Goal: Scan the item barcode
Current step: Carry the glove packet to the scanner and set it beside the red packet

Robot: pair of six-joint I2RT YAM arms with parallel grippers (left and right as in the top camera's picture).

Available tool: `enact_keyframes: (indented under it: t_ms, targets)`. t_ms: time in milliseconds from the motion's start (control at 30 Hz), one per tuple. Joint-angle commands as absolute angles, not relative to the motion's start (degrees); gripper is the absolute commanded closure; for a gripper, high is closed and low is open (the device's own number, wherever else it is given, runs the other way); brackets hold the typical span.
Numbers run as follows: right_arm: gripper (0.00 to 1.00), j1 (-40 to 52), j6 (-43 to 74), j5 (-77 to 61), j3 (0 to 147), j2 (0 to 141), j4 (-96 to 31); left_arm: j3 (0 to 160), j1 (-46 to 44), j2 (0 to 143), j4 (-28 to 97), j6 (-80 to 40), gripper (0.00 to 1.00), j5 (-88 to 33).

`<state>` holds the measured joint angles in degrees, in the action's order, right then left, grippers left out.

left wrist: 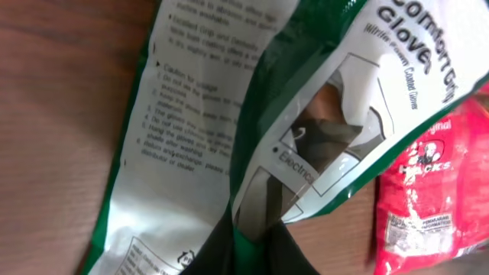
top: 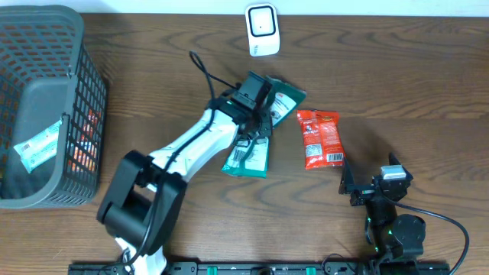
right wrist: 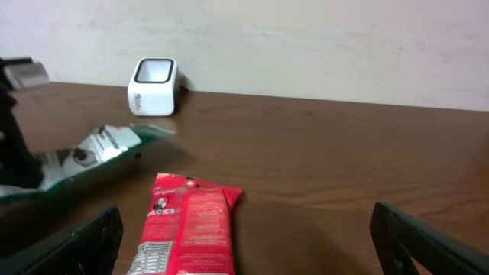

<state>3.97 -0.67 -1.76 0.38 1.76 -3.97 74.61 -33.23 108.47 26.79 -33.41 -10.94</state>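
Brown table [top: 397,84]: left pincer [top: 258,121] clamps glove packet [top: 248,156] edge (scanner [top: 261,29] beyond); right pincer [top: 373,179] wide.

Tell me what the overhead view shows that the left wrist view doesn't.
Only overhead: the basket, the scanner and the right gripper, open and holding nothing. Only left wrist: the small print on the glove pack, including Comfort Grip Gloves and a block of caution text. Both: the glove pack pinched by the left gripper, the red pack beside it, and the table.
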Motion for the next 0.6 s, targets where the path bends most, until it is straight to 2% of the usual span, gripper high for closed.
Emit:
enact_keyframes:
  t_ms: [0, 33, 133, 267, 300, 333, 367, 400, 433, 467, 500, 567]
  targets:
    - [0.01, 3.40, -1.32, -2.00, 0.32, 1.48, -4.14, 75.24, -32.80, 107.57, 23.97, -34.83, 0.48, -11.60]
    - [0.01, 3.40, -1.32, -2.00, 0.32, 1.48, -4.14, 75.50, -32.80, 107.42, 22.94, -34.72, 0.27, -12.51]
    - [0.01, 3.40, -1.32, -2.00, 0.32, 1.48, -4.14, 77.03, -32.53, 106.19, 22.63, -32.49, 0.21, -15.55]
    - [0.01, 3.42, -1.32, -2.00, 0.32, 1.48, -4.14, 77.89, -32.18, 102.91, 23.05, -28.95, 0.20, -16.21]
    - [0.01, 3.40, -1.32, -2.00, 0.32, 1.48, -4.14, 77.89, -32.08, 102.24, 23.99, -27.40, 0.26, -15.57]
    - [0.01, 3.42, -1.32, -2.00, 0.32, 1.48, -4.14, 77.89, -31.92, 101.78, 25.58, -25.65, 0.37, -13.96]
    - [0.01, 3.40, -1.32, -2.00, 0.32, 1.48, -4.14, 77.89, -31.64, 101.56, 27.99, -23.88, 0.51, -10.70]
    - [0.01, 3.40, -1.34, -2.00, 0.32, 1.48, -4.14, 77.87, -31.24, 101.58, 30.30, -22.68, 0.71, -7.33]
    - [0.01, 3.42, -1.32, -2.00, 0.32, 1.48, -4.14, 77.87, -30.92, 101.65, 31.81, -22.22, 0.76, -5.26]
    - [0.01, 3.42, -1.32, -2.00, 0.32, 1.48, -4.14, 77.84, -30.24, 101.89, 34.61, -21.34, 0.85, -1.54]
    - [0.01, 3.42, -1.32, -2.00, 0.32, 1.48, -4.14, 77.80, -29.52, 102.24, 36.80, -20.36, 0.89, 1.06]
    - [0.01, 3.40, -1.34, -2.00, 0.32, 1.48, -4.14, 77.65, -28.56, 102.61, 38.65, -19.81, 0.89, 3.22]
